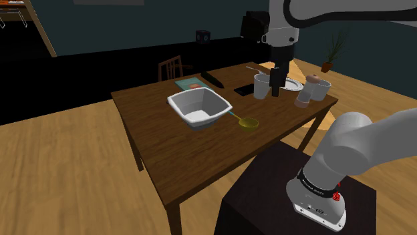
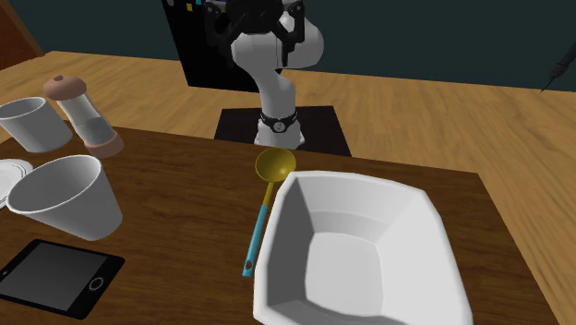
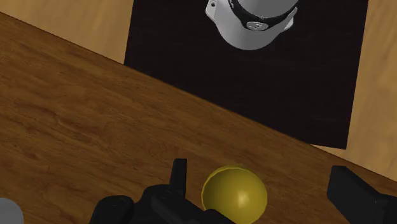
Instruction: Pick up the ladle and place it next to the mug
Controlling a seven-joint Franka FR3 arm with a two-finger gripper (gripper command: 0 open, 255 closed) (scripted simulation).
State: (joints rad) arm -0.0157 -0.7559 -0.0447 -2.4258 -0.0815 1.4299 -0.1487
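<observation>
The ladle lies flat on the wooden table (image 1: 180, 160), its yellow bowl (image 1: 249, 123) toward the stand and its teal handle (image 2: 256, 235) running alongside a white tub. A handleless white mug (image 1: 261, 85) (image 2: 69, 196) stands further along the table, beside a black tablet. My gripper (image 1: 275, 88) (image 2: 260, 28) hangs open well above the table, empty. In the wrist view its fingers (image 3: 179, 178) stand wide apart with the ladle's bowl (image 3: 234, 194) far below between them, untouched.
The white tub (image 1: 199, 108) (image 2: 355, 249) sits right against the ladle's handle. Around the mug are a black tablet (image 2: 55, 275), a plate (image 2: 11, 175), a second white cup (image 2: 32, 123) and a grinder (image 2: 83, 115). The black stand (image 3: 254, 76) adjoins the table edge.
</observation>
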